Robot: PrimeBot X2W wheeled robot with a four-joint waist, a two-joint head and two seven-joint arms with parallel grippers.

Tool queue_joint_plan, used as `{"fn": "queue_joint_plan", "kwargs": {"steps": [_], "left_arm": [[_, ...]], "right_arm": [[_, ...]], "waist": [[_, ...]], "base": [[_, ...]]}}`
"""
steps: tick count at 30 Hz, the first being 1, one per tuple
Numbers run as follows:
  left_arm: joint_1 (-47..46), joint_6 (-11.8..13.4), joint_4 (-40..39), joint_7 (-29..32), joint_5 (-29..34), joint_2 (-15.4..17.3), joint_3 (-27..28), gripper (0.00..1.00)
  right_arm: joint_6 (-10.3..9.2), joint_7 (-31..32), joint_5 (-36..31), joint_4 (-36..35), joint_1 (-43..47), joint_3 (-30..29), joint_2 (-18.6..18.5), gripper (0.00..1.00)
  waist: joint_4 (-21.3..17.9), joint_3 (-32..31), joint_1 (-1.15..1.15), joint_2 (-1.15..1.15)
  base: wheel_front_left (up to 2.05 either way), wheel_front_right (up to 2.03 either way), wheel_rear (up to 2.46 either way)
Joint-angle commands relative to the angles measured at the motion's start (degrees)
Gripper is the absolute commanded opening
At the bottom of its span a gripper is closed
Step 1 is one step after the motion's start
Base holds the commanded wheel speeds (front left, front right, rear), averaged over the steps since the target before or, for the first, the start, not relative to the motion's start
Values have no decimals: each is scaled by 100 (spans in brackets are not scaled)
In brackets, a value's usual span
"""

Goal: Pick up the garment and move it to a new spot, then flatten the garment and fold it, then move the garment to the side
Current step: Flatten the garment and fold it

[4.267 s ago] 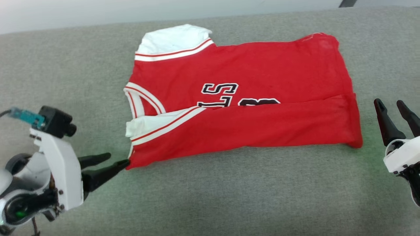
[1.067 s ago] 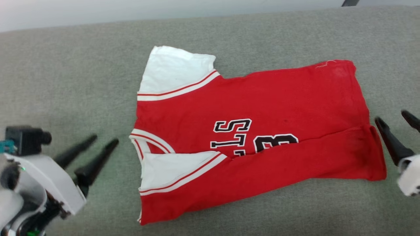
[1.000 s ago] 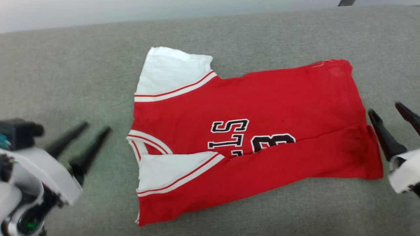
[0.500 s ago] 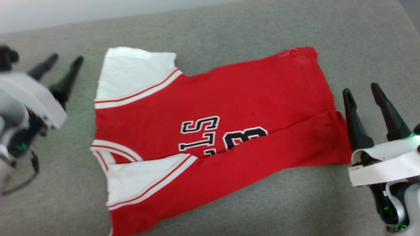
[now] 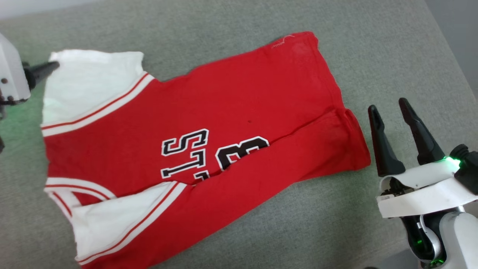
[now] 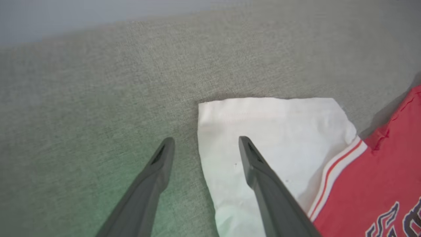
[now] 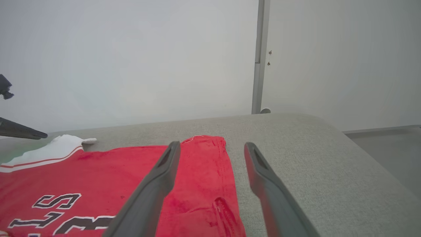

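Garment [image 5: 194, 123] flat on the bench [image 5: 224, 22], centre-left in head view. Left wrist view details the left gripper [image 6: 206, 141], fingers parted astride the edge of the white sleeve [image 6: 279, 131]. The right gripper [image 5: 388, 105], lower right, is parted and empty beside the hem [image 5: 354, 138].

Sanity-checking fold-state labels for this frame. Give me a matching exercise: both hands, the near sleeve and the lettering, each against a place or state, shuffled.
Column 1
1. left hand
2. right hand
3. near sleeve
4. lettering

Column 2
A. black with a white outline, partly under a fold
B. open, beside the hem of the shirt
C. open, at the outer edge of the far sleeve
D. white, folded in over the red body

Pairs: 1-C; 2-B; 3-D; 4-A
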Motion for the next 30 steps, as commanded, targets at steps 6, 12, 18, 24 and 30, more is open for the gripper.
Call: {"fn": "queue_joint_plan", "kwargs": {"steps": [6,12,18,24,30], "left_arm": [[-254,-60,303,649,20,-14,-219,100],[-239,-95,265,974,-288,-190,-232,4],[-272,-89,-141,858,-359,-135,-313,0],[-528,-89,-518,751,-280,-237,-484,0],[-845,-90,-746,693,-243,-387,-673,0]], "right_arm": [[-9,-48,43,-49,-52,128,-22,100],[-9,88,-19,-151,-213,127,-172,100],[-9,1163,26,-93,-1025,507,-600,100],[-9,3267,802,791,-2578,1068,-1018,100],[-9,4607,1022,2091,-4033,1343,-1209,100]], "waist": [[-213,288,0,0],[-111,356,0,0],[39,407,0,0],[352,578,0,0],[709,862,0,0]], "base": [[0,0,0],[0,0,0],[0,0,0],[0,0,0],[0,0,0]]}}
